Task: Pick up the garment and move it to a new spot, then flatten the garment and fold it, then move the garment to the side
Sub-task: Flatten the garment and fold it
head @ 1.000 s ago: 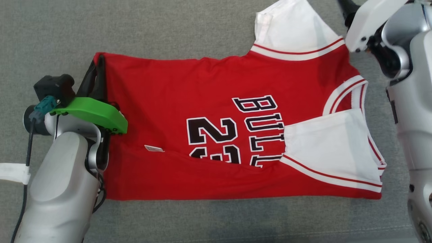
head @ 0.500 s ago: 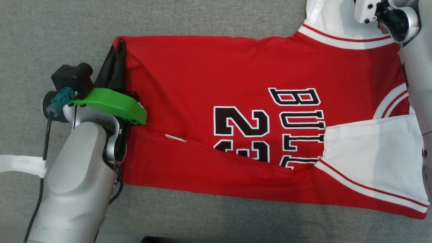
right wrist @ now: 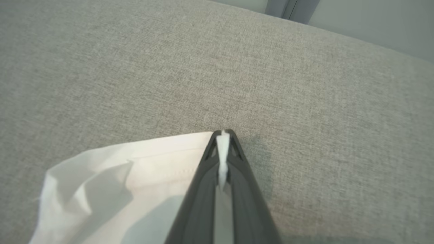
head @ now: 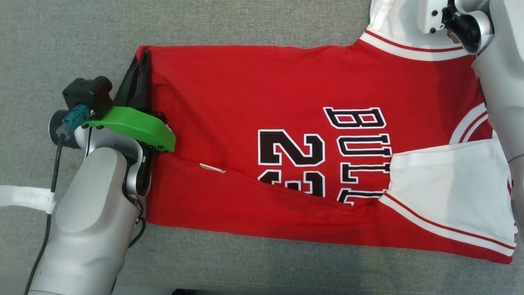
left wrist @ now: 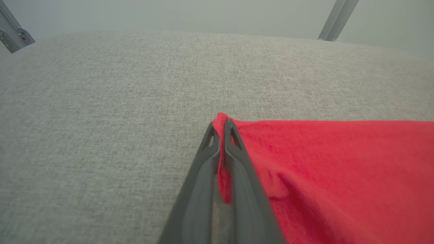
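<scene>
Grey woven surface [head: 245, 24] under red garment [head: 245, 102] — pale wall [left wrist: 169, 13] beyond

The left forearm [head: 90, 229] is a smooth, rounded silver-grey shell. At its wrist sits a bright green curved bracket [head: 131, 127] with small dark screws along its lower edge. Beside the bracket is a boxy black camera module [head: 86, 95] with a teal connector [head: 73, 116]. A thin black cable [head: 53, 176] runs from the connector through a white strap [head: 24, 198]. The left gripper [left wrist: 220, 123] and right gripper [right wrist: 223, 134] have long, tapering dark grey fingers with triangular cut-outs near the tips. The right arm [head: 497, 94] is silver too, with a white cover [head: 425, 20] bearing dark screws.
</scene>
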